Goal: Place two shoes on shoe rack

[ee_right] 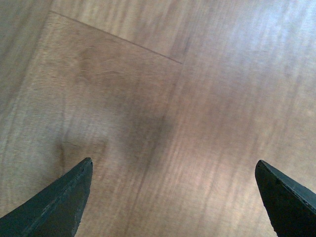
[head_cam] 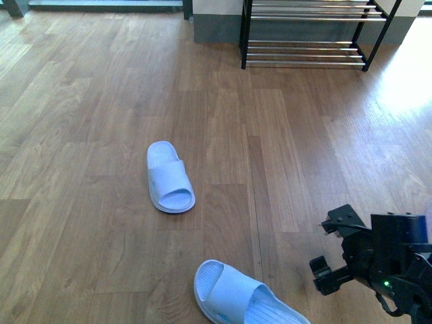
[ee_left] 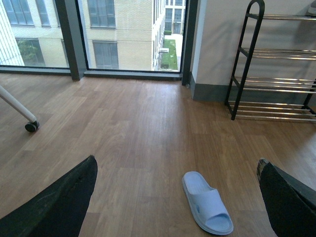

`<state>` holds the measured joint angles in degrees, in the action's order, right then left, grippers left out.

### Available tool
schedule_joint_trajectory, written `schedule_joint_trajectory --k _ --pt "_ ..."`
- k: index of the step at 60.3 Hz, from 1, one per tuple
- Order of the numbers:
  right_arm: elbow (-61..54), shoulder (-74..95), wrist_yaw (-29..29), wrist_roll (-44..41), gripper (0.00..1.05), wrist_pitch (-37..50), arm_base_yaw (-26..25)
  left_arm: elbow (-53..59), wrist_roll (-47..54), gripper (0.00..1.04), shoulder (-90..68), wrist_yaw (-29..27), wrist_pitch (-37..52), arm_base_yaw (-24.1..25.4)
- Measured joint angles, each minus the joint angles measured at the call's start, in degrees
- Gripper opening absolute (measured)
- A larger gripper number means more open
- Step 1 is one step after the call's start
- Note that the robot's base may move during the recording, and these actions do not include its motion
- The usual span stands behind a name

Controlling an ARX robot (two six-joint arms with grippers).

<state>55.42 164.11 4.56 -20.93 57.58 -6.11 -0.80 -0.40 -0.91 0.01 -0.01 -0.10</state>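
Two pale blue slides lie on the wooden floor: one (head_cam: 169,177) mid-floor, the other (head_cam: 246,297) at the near edge. The shoe rack (head_cam: 307,34), with a black frame and chrome bars, stands against the far wall. My right gripper (head_cam: 331,248) hangs open low over the floor, to the right of the near slide and apart from it. Its wrist view shows only bare floor between the right gripper's (ee_right: 173,165) fingers. My left gripper (ee_left: 177,165) is open, with one slide (ee_left: 207,202) on the floor beyond it and the rack (ee_left: 276,64) at the back.
A white leg ending in a black caster (ee_left: 31,126) stands on the floor to one side. Large windows (ee_left: 123,34) and a dark pillar (ee_left: 69,39) line the far wall beside the rack.
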Motion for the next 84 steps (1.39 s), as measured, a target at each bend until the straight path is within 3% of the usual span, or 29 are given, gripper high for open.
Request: schedule_joint_trajectory --k 9,22,34,54,66,84 --pt "-6.78 -9.64 0.11 -1.42 0.95 5.29 -6.36 0.0 0.0 0.95 0.0 0.0 0.0 0.0" --pt "-15.65 -26.67 -2.97 -3.69 0.95 7.23 -9.29 0.0 0.0 0.95 0.0 0.0 0.0 0.0" --pt "-24.5 -45.72 -4.76 -5.16 0.95 4.13 -11.58 0.0 0.0 0.95 0.0 0.0 0.0 0.0" --pt "-38.56 -81.44 -2.54 -7.17 0.95 -5.03 -17.27 0.0 0.0 0.95 0.0 0.0 0.0 0.0" --pt "-46.21 -99.97 -0.92 -2.67 0.95 -13.57 -17.79 0.0 0.0 0.95 0.0 0.0 0.0 0.0" --pt "-50.84 -102.66 0.72 2.78 0.95 -6.86 -13.64 0.0 0.0 0.95 0.0 0.0 0.0 0.0"
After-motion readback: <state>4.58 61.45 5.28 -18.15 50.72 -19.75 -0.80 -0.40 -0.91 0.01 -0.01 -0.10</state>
